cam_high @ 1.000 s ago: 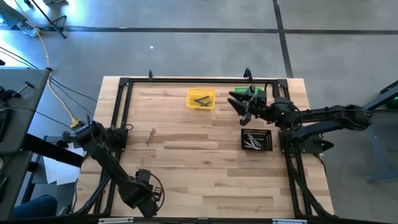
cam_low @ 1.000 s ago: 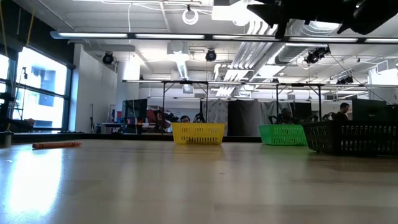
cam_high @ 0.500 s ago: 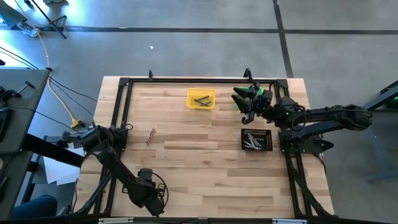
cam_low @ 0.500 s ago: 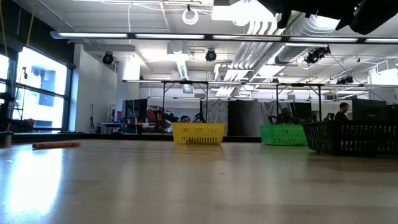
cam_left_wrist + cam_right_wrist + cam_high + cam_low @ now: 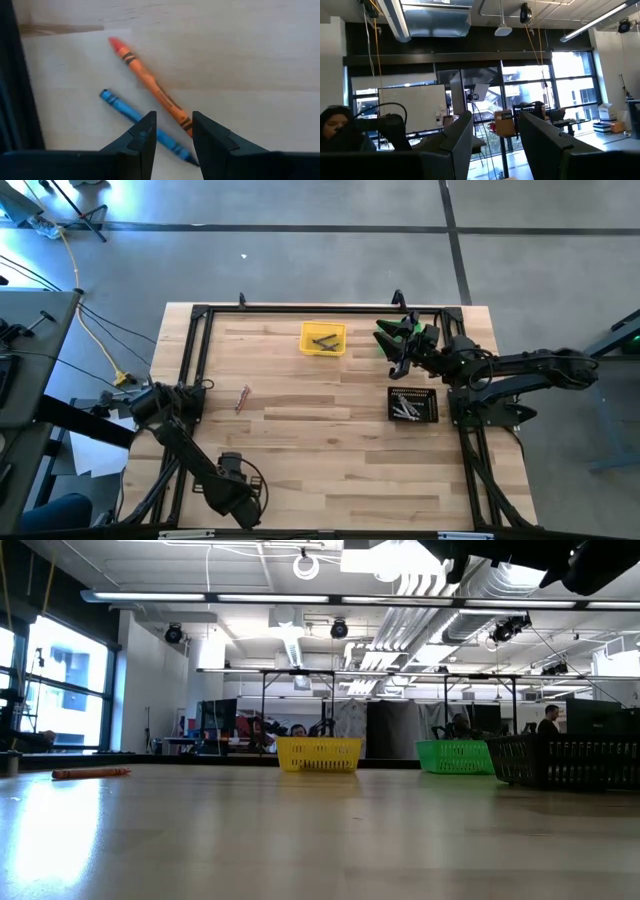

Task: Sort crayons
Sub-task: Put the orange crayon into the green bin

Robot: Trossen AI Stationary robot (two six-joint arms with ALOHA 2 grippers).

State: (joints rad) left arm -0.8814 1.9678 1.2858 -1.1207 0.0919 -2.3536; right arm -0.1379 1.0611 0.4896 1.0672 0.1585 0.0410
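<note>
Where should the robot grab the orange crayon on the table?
Grab the orange crayon around its middle, coming straight down with the left end effector squeezing across its thin width. It lies flat on the table, and one end runs close to the blue crayon, so the middle has more room.

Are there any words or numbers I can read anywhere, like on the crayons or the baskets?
None can be read.
Orange crayon: dark wrapper marks, too blurred to read.
Blue crayon: no readable print.
Yellow bin, green bin, black tray: no labels visible.
Whiteboard in the room: nothing legible.
</note>
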